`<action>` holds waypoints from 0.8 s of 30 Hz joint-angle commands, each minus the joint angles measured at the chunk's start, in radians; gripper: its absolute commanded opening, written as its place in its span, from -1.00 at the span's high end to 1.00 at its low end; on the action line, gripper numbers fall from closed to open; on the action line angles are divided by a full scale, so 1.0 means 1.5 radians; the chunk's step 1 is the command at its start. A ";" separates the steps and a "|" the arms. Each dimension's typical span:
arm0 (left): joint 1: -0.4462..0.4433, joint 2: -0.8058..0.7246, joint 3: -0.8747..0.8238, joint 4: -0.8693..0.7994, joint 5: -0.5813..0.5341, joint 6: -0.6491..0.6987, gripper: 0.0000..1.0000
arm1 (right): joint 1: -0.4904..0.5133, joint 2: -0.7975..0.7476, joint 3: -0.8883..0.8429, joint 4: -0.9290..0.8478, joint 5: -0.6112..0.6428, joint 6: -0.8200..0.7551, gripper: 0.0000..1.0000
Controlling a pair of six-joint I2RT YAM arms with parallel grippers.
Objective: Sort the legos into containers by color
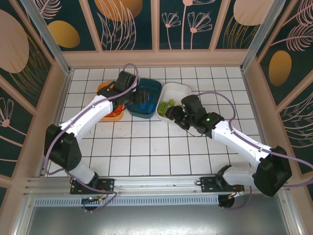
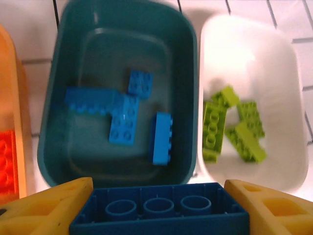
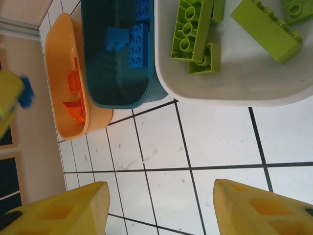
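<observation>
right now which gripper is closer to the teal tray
Left. The left gripper, holding a blue lego, is at the near rim of the teal tray; the right gripper is over tiles beside the white tray.

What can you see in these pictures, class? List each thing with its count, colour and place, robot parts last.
table: one, white tiled, under everything
orange tray: one, orange, leftmost
teal tray: one, dark teal, middle
white tray: one, white, rightmost
orange-red legos: at least two, in the orange tray
blue legos: four, in the teal tray
held lego: one, blue, in the left end effector, near the teal tray
green legos: at least four, lime, in the white tray
left end effector: one, yellow, shut on the held lego
right end effector: one, yellow, open, above bare tiles near the white tray
</observation>
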 commanded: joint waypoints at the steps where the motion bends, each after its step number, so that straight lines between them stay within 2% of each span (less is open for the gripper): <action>1: 0.011 0.074 0.063 -0.041 0.003 0.034 -0.27 | -0.009 -0.013 0.020 -0.008 0.027 -0.008 -0.16; 10: 0.031 0.200 0.179 -0.059 0.005 0.050 -0.27 | -0.038 -0.033 0.015 -0.034 0.026 -0.019 -0.16; 18: 0.032 0.244 0.201 -0.061 0.009 0.053 -0.30 | -0.064 -0.051 -0.018 -0.026 0.012 -0.017 -0.16; 24: 0.033 0.259 0.215 -0.066 0.008 0.052 -0.42 | -0.075 -0.048 -0.022 -0.022 0.003 -0.020 -0.17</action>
